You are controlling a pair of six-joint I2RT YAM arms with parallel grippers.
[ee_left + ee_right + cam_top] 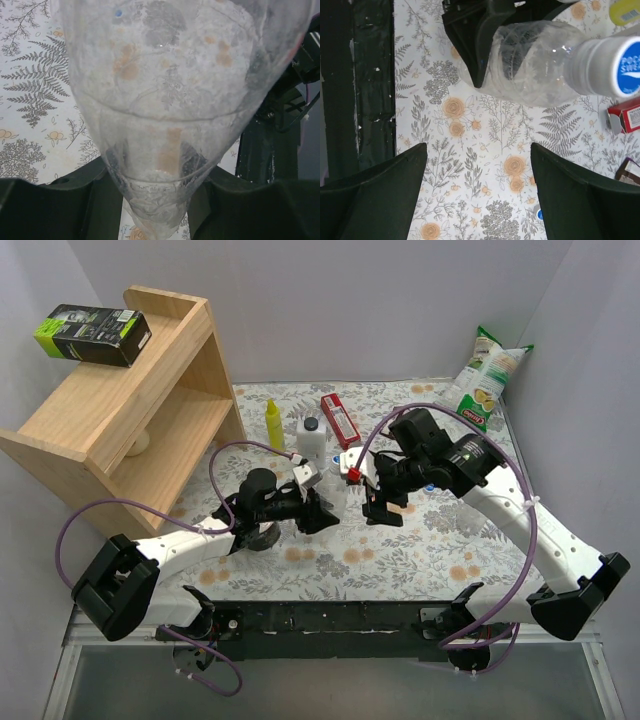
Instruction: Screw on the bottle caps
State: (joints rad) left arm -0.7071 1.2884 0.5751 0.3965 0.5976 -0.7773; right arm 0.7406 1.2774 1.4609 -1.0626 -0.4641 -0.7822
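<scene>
While your left jaws clamp the bottle (540, 65) by its body, just beside the red box (627, 116), your right jaws stand wide and empty. Expect light, thin, crushable plastic; take its blue cap (626, 67) by the rim.

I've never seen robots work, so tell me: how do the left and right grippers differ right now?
The left gripper is shut on a clear bottle; the right gripper is open and holds nothing. The left gripper's fingers press the bottle's sides; the right gripper's fingers stand wide apart over the floral tablecloth. Both have two dark fingers.
</scene>
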